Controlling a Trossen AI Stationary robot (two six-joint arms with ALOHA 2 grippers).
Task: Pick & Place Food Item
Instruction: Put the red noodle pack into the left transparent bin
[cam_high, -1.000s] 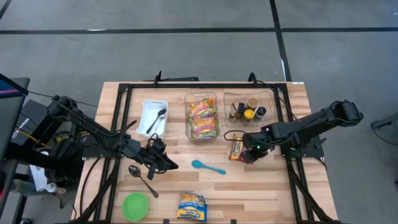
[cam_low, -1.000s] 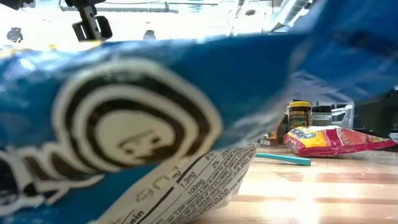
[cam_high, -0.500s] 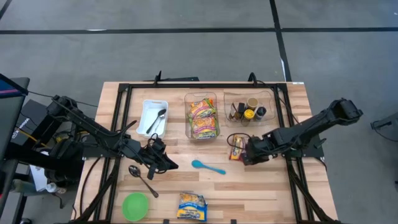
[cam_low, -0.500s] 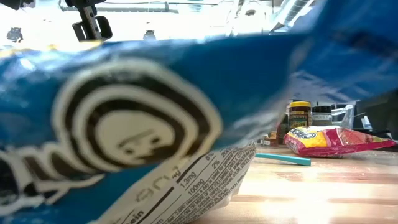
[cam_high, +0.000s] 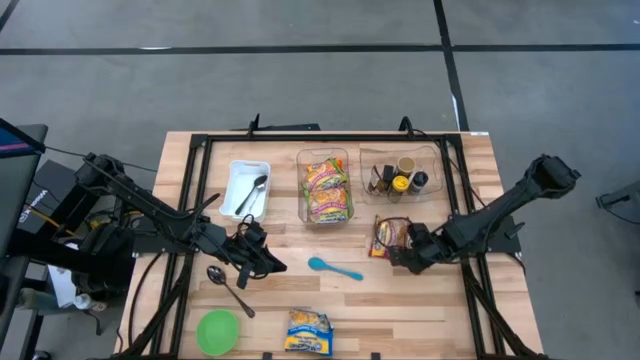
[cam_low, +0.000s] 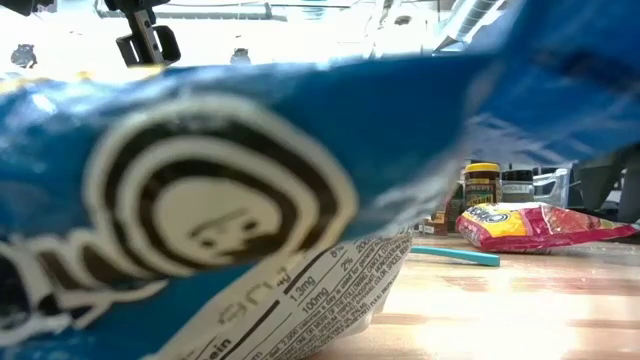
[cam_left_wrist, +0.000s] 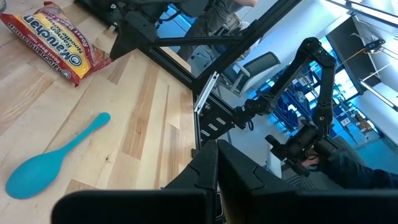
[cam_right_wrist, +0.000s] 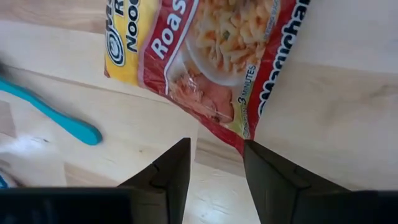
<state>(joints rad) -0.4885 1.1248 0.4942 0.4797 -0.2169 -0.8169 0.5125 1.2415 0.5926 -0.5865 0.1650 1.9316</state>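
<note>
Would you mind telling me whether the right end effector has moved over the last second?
Yes. In the high view, the right end effector has shifted toward the table's near edge, away from the condiment bin, and now sits beside the noodle packet.

Red noodle packet (cam_left_wrist: 51, 38) reads "Maruchan"; blue packet (cam_low: 200, 200): "100mg".

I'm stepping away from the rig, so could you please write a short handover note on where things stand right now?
Right claw: open, empty, at the edge of the red ramen packet, which lies flat on the table in front of the condiment bin.
Left claw: shut, empty, parked beside the metal spoon, near the teal spoon.
Other items: more packets in the middle bin; a blue packet at the near edge.
Done: nothing lifted yet.
Left: grip the ramen packet, carry it and place it.
</note>
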